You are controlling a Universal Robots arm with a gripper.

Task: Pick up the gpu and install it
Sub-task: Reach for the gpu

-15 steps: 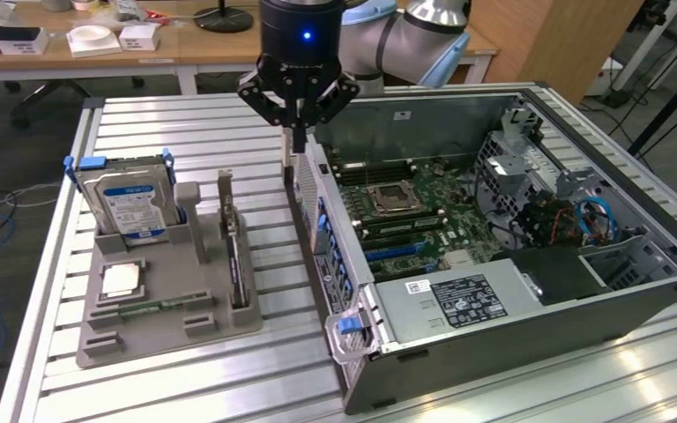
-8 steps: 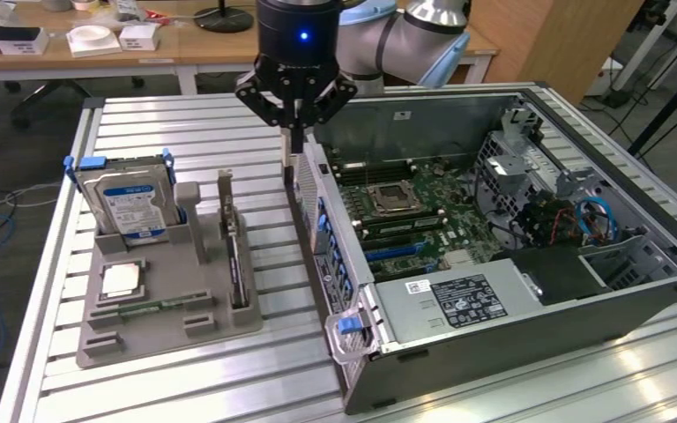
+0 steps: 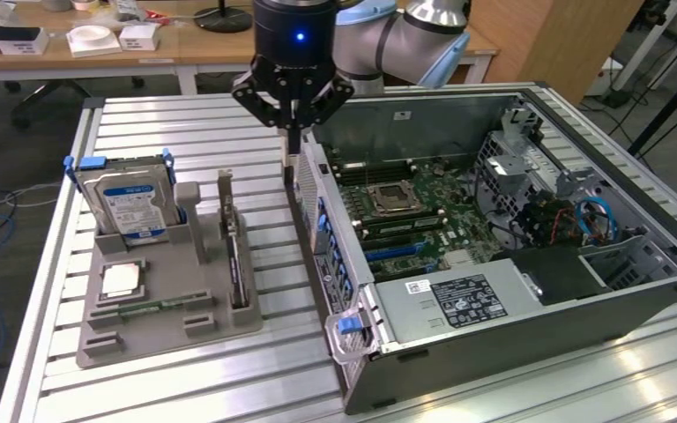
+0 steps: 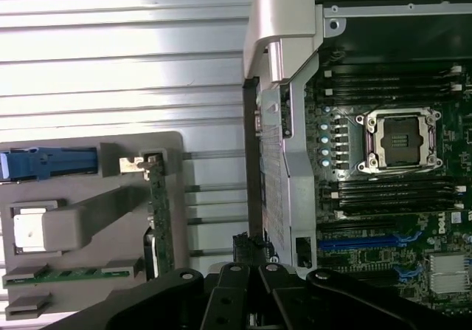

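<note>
1. Claw (image 3: pixel 295 134) clenched on nothing, hanging by the far end of the computer case's left wall.
2. Graphics card (image 3: pixel 234 256) untouched, standing on edge in the gray holder (image 3: pixel 138 339), well apart from the claw.
3. Pickup and install both left.

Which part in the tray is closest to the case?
The gpu, the thin card standing on edge along the tray side facing the case. The hard drive, CPU and memory stick all sit farther off.

Bright light throws glare streaks across the metal table (image 3: pixel 638 366).
</note>
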